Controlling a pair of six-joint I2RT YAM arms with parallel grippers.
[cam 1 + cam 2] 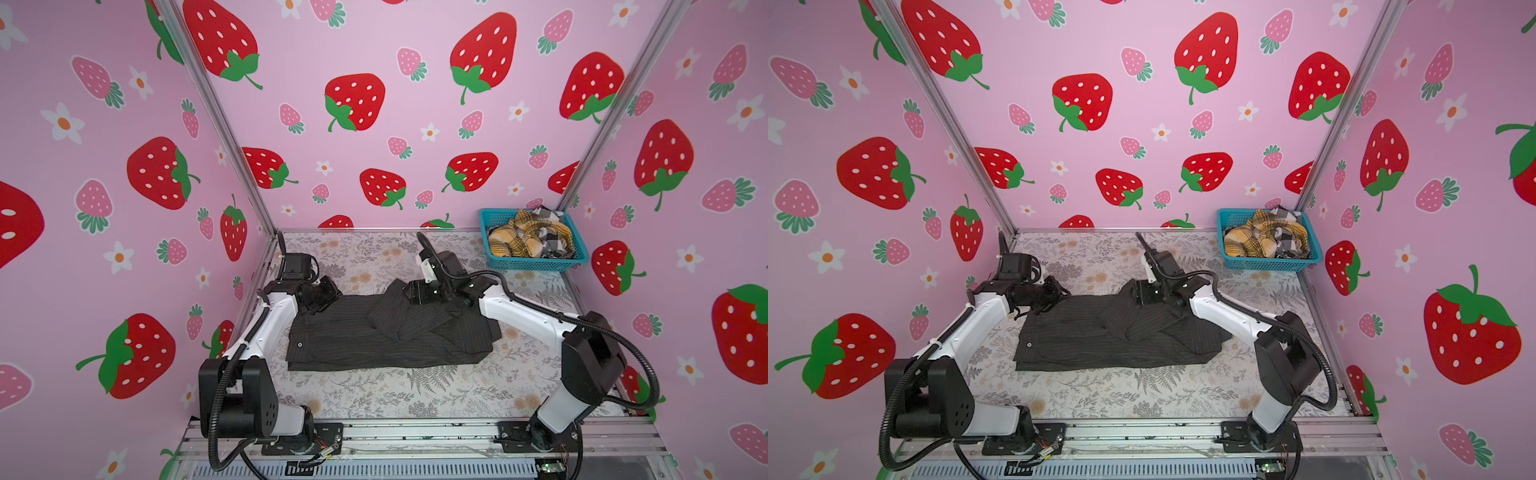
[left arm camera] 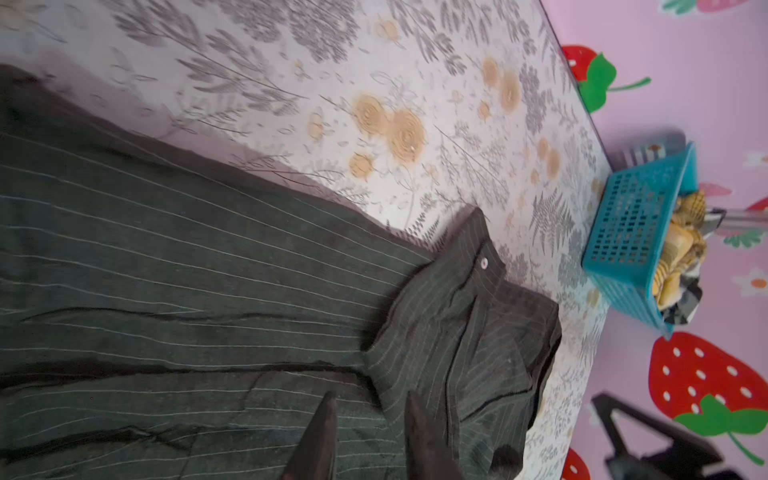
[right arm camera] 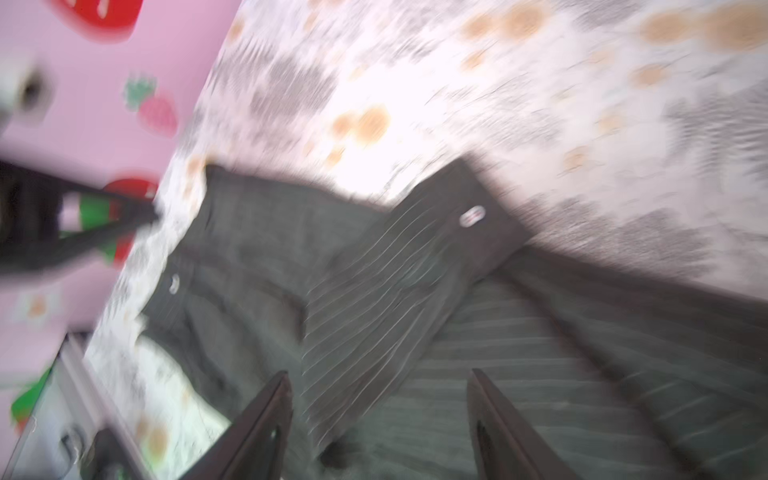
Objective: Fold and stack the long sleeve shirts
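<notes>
Floral-printed table [image 1: 374, 399] enclosed by pink strawberry-patterned walls [image 1: 374, 50]. Teal mesh basket [image 1: 536, 264] stands in the far right corner, apparently against the back wall; metal rail [image 1: 415, 432] along the near edge.

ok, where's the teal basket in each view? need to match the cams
In a top view: teal basket in the far right corner of the table.
In a top view: same far right corner.
Left wrist: teal basket beyond the cuff of the charcoal shirt.
Right wrist: not in it.
Shared landmark: the charcoal shirt, in all four views.
</notes>
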